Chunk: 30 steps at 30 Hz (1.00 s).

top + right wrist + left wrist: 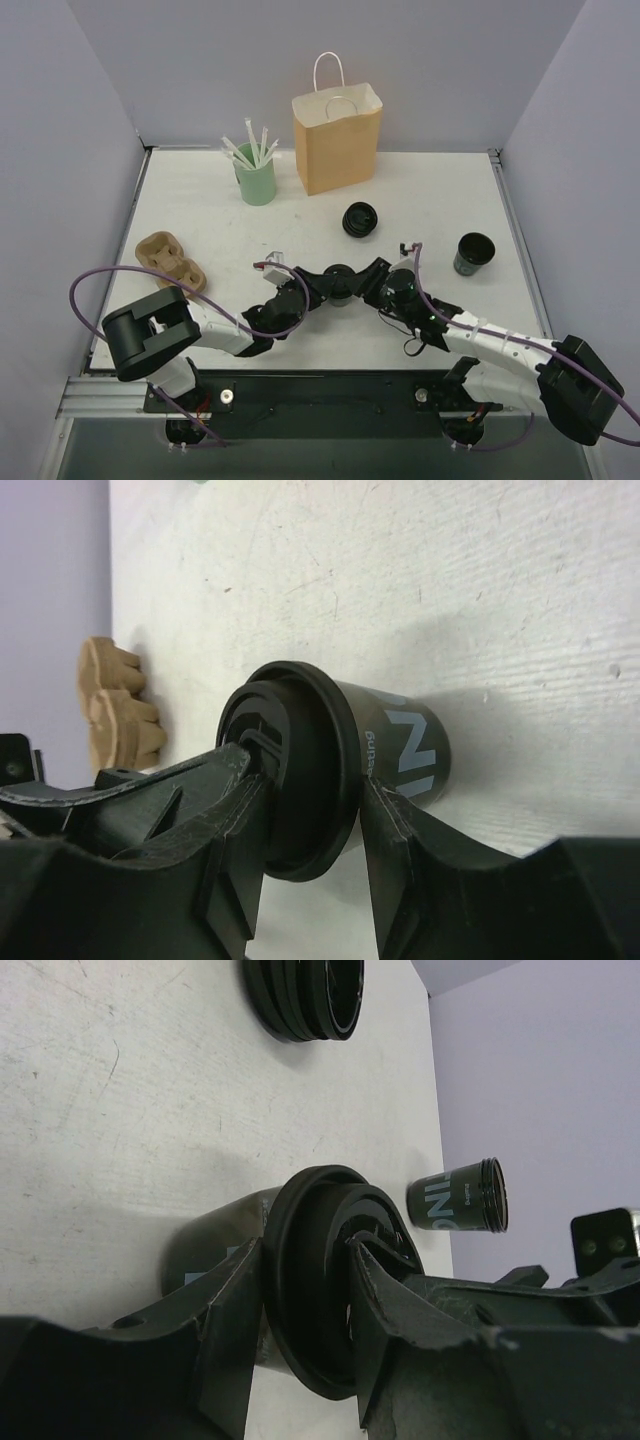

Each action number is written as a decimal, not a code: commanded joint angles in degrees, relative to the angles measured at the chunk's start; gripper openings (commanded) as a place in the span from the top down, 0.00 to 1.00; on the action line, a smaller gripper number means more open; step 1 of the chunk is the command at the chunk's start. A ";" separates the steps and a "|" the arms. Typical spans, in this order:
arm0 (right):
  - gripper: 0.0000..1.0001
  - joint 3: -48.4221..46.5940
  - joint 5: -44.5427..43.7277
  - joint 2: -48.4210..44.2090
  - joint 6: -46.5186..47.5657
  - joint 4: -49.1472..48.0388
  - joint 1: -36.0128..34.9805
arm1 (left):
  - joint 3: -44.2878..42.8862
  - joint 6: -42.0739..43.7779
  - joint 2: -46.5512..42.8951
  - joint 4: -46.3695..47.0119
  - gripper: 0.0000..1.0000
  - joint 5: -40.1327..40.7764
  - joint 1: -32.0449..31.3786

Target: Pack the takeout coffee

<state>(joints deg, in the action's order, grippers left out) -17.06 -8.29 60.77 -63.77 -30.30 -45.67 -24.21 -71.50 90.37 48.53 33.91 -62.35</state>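
The takeout coffee (pixel 341 279), a small black cup with its black lid on, stands at the table's front middle. My left gripper (pixel 322 286) comes in from the left and my right gripper (pixel 362 280) from the right, and both are shut on it. In the left wrist view the left gripper (pixel 305 1300) pinches the lid (pixel 310 1260), one finger on the lid's top and one under its rim against the cup (pixel 215 1245). In the right wrist view the right gripper (pixel 310 810) pinches the lid (pixel 305 770) onto the cup (pixel 405 745) the same way.
A second black cup (pixel 474 253) without a lid stands at the right, also in the left wrist view (pixel 460 1197). A stack of black lids (pixel 360 220) lies behind. The brown paper bag (pixel 337 140), the mint-green straw cup (pixel 256 180) and the pulp carrier (pixel 170 262) stand further off.
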 commanded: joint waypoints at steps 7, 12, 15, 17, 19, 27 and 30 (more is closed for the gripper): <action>0.85 -12.91 17.34 13.83 21.05 19.05 9.90 | 3.03 6.90 -4.58 -30.24 0.59 -10.98 -2.25; 0.87 -9.84 18.75 16.21 18.16 10.99 9.81 | 3.46 6.82 -1.87 -27.97 0.58 -12.37 -2.25; 0.87 -8.26 19.89 17.88 16.75 6.07 9.64 | 3.55 6.64 1.56 -25.51 0.58 -13.52 -2.34; 0.88 -6.85 21.12 19.29 15.96 3.07 9.81 | 3.64 6.47 3.32 -23.58 0.58 -14.22 -2.34; 0.88 -6.06 21.91 20.52 15.43 -1.84 9.72 | 3.81 6.20 4.29 -22.87 0.58 -14.57 -2.52; 0.88 -8.07 23.15 21.76 22.80 -6.87 9.64 | 6.54 4.53 4.12 -19.88 0.58 -13.96 -3.48; 0.88 -8.69 22.27 22.54 24.91 -6.78 9.20 | 6.36 4.09 4.29 -20.50 0.58 -12.74 -4.88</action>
<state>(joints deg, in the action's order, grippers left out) -25.63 15.33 78.32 -45.21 -42.06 -34.61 -21.93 -72.01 89.01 48.95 37.93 -61.78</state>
